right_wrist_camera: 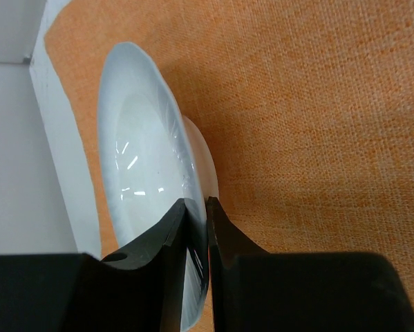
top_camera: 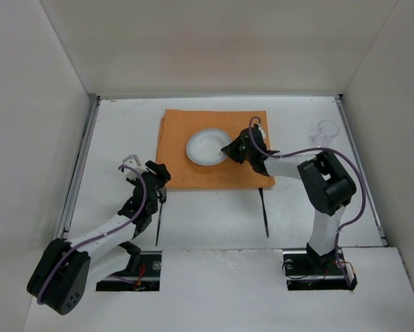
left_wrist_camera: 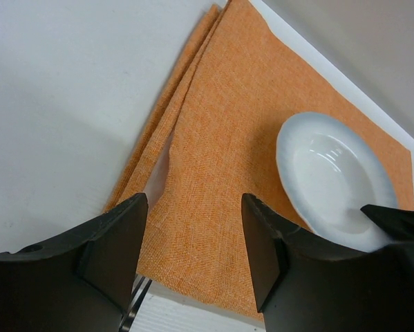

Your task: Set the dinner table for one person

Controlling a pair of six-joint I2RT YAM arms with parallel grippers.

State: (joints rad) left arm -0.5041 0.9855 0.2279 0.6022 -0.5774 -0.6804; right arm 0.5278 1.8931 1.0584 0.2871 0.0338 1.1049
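The dinner table point(top_camera: 120, 131) is a flat white surface with an orange cloth mat point(top_camera: 193, 169) at its middle. On the mat is a white plate point(top_camera: 205, 147). My right gripper point(top_camera: 233, 150) is shut on the plate's right rim; in the right wrist view the jaws point(right_wrist_camera: 198, 207) pinch the thin edge of the plate point(right_wrist_camera: 141, 152). I cannot tell whether the plate lies flat. My left gripper point(top_camera: 160, 174) hangs open over the mat's near left corner point(left_wrist_camera: 193, 228), holding nothing. Its fingers point(left_wrist_camera: 117, 242) frame bare cloth.
A black fork point(top_camera: 160, 218) lies on the table near the left gripper, its tines point(left_wrist_camera: 134, 304) showing below the mat's edge. A black knife-like utensil point(top_camera: 264, 213) lies below the mat's right corner. A clear glass point(top_camera: 326, 133) stands at the far right. White walls enclose the table.
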